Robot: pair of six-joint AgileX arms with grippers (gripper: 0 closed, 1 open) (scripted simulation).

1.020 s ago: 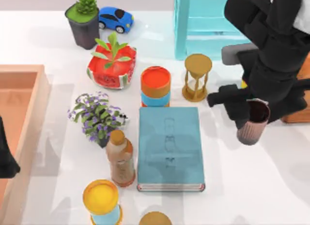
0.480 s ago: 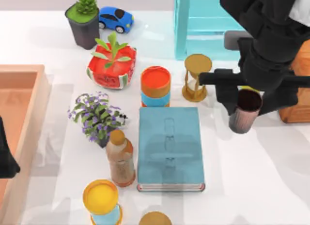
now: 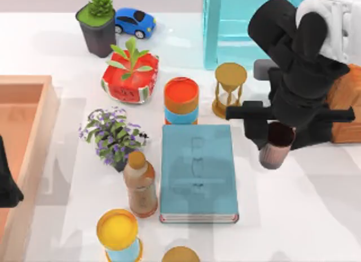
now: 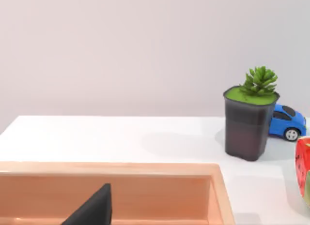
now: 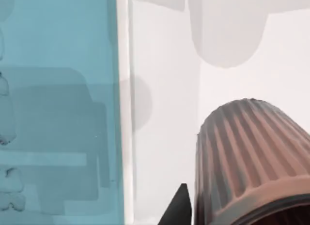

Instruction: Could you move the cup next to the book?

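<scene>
Carry the cup (image 3: 276, 147) level toward the book (image 3: 197, 171) and lower it upright on bare table just beside the book's right edge, clear of the hourglass (image 3: 229, 90) behind it. Release only once seated. Right gripper (image 3: 274, 135): fingers clamped on the cup, held above the table right of the book. Left arm parked over the wooden tray (image 3: 25, 138), left of the book.

Right gripper (image 3: 274, 139) clamped — left arm parked
</scene>
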